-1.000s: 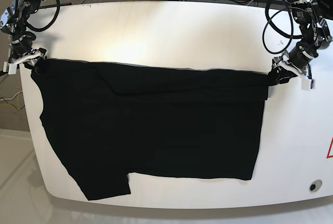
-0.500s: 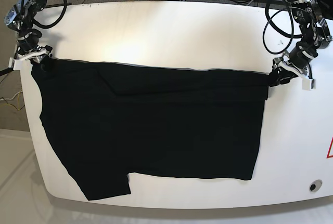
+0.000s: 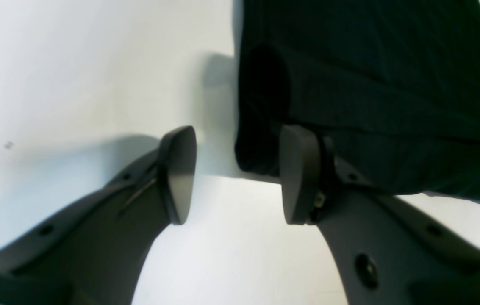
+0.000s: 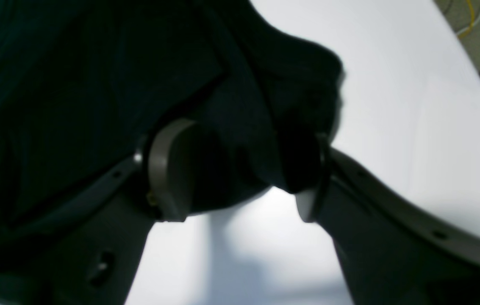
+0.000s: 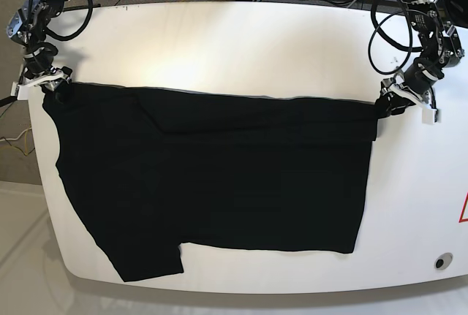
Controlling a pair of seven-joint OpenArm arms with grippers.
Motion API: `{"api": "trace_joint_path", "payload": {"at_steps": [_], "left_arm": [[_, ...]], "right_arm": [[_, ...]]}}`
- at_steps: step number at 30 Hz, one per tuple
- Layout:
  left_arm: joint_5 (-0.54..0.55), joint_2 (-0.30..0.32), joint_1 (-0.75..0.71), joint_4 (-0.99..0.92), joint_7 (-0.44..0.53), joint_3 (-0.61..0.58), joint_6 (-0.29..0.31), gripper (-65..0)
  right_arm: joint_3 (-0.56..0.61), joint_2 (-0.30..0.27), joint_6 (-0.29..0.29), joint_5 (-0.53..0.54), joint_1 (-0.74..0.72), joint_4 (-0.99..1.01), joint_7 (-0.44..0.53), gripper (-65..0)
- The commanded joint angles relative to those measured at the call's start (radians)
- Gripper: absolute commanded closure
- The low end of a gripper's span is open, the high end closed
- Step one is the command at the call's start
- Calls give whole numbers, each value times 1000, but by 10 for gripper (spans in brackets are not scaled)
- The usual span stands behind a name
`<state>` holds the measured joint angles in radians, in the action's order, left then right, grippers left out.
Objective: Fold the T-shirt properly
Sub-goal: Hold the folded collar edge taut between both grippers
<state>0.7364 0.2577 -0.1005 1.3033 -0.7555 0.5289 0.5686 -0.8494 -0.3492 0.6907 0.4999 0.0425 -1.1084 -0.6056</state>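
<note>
Left wrist view: We see the left gripper [image 3: 237,173] with its jaws apart and nothing pinched. The corner of the T-shirt [image 3: 371,84] lies just ahead of the gap, and one jaw hangs over the cloth's edge while the other hangs over bare table [image 3: 74,76]. We judge the corner is free of the grip and lies flat at the fold line.

Right wrist view: The right gripper [image 4: 240,186] also has its jaws wide apart. A bunched corner of the T-shirt [image 4: 95,76] sits between them, loose and not squeezed; whether it touches the pads we cannot tell. White table [image 4: 413,118] shows beyond the far jaw. We judge this corner is either just let go or about to be taken.

Base view: The T-shirt [image 5: 219,183] is spread flat on the table [image 5: 241,37], its upper edge running straight between the two jaw pairs, a sleeve pointing to the near edge. The left gripper [image 5: 406,101] and right gripper [image 5: 40,81] each sit at one end of that edge. We read this placement as getting ready to take both ends of the edge, so that the next fold starts from a square shape.
</note>
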Motion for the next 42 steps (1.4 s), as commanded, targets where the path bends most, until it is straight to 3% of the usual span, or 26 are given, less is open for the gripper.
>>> {"api": "trace_joint_path", "payload": {"at_steps": [1,5,9,11,13,16,19,21,23,25,35,37,42], "left_arm": [[25,16,13,9,11,7,7,-290],[17,12,16,8,5,10,4,-290],[18,12,19,8,2,9,4,-279],[19,11,19,11,-1,8,5,-264],[21,7,18,21,-6,1,4,-178],[22,7,19,21,-13,1,5,-111],[23,7,19,17,-14,1,5,-73],[21,7,21,18,-14,2,5,-81],[11,10,22,20,-1,1,3,-186],[10,11,23,20,7,2,5,-239],[6,10,17,32,31,-10,2,-290],[8,9,17,34,21,-11,3,-255],[10,8,16,41,-11,-11,-1,-80]], "right_arm": [[12,-25,7,9,-6,-5,-4,-347],[75,-23,7,16,-11,-19,-13,-331],[110,-23,7,14,-16,-19,-17,-272],[123,-22,7,13,-22,-19,-20,-220],[140,-19,7,10,-37,-21,-22,-94],[141,-19,7,9,-44,-23,-26,-2],[129,-18,7,8,-49,-23,-28,0],[123,-17,7,5,-54,-22,-28,0],[114,-21,7,1,-42,-26,-25,0],[109,-21,7,2,-43,-27,-24,0],[116,-21,7,-1,-46,-29,-26,0],[116,-21,7,-2,-45,-28,-25,0],[119,-22,7,-6,-43,-31,-22,0]]}}
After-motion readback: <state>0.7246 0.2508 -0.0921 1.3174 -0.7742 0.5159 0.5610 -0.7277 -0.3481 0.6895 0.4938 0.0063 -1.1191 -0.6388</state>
